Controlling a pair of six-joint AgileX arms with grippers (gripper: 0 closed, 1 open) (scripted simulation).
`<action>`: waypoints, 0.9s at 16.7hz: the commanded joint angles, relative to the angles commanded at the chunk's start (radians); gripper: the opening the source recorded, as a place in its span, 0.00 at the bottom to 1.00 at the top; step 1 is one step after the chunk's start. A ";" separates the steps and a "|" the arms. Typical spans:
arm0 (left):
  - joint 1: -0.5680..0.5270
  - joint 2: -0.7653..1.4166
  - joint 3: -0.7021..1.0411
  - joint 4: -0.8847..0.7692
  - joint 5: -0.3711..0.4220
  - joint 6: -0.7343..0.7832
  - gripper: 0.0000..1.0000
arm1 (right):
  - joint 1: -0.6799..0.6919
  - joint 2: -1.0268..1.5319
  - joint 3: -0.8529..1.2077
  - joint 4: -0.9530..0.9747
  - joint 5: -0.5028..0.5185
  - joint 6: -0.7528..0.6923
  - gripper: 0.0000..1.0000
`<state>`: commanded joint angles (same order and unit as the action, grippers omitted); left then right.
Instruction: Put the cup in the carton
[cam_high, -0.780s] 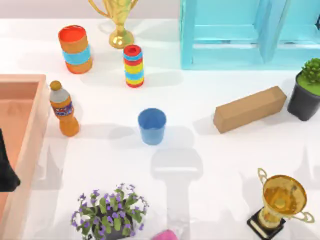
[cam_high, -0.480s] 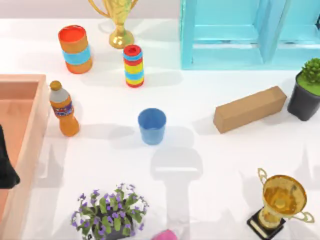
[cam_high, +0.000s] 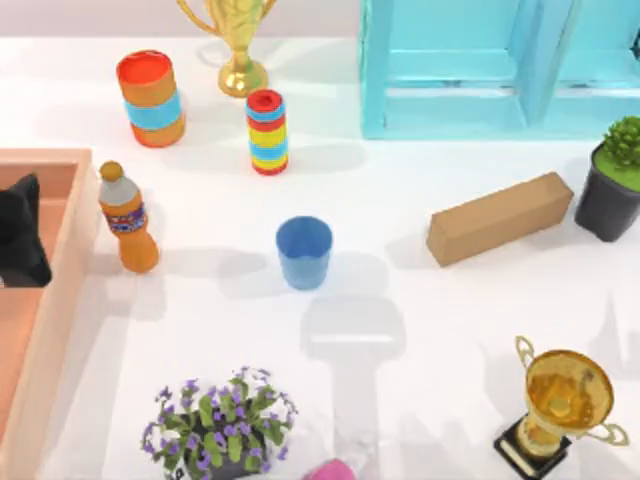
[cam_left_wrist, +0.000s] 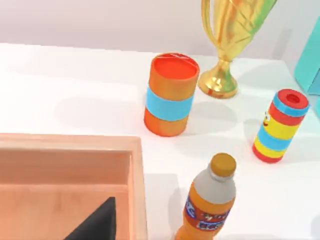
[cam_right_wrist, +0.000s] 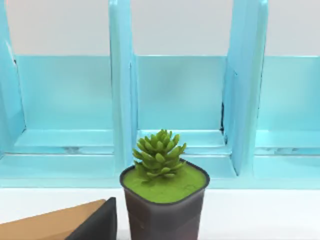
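The cup (cam_high: 304, 252) is standing upright on the white table (cam_high: 420, 330), near the middle, with its open mouth facing up. It is sitting to the right of the orange drink bottle (cam_high: 126, 218) and below the striped can (cam_high: 267, 131), apart from both. Nothing is touching it. The carton (cam_high: 62, 255) is lying at the left edge of the table, on the other side of the bottle from the cup, and its top is open.

The left gripper (cam_high: 20, 245) is hanging over the carton's inside, well apart from the cup. I cannot tell how far its fingers are parted, but it is not holding anything. The right arm is waiting on the far right side of the bottle, looking toward the potted succulent (cam_right_wrist: 164, 197) and the turquoise crate (cam_right_wrist: 175, 95).

I am judging the cup to be light and stiff, with smooth walls that could be slipping a little. It is getting narrower toward the bottom, so a grip low on the wall may be sliding. A better hold is probably across the wall just under the rim, or one finger inside and one outside the rim. A push from the side could be tipping it, because it looks empty.
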<state>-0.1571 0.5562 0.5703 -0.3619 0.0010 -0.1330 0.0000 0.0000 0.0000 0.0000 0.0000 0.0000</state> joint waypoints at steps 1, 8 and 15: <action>-0.025 0.088 0.089 -0.058 0.000 -0.022 1.00 | 0.000 0.000 0.000 0.000 0.000 0.000 1.00; -0.214 0.777 0.776 -0.512 0.003 -0.197 1.00 | 0.000 0.000 0.000 0.000 0.000 0.000 1.00; -0.386 1.438 1.439 -0.941 0.004 -0.370 1.00 | 0.000 0.000 0.000 0.000 0.000 0.000 1.00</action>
<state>-0.5435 1.9946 2.0091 -1.3024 0.0051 -0.5026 0.0000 0.0000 0.0000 0.0000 0.0000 0.0000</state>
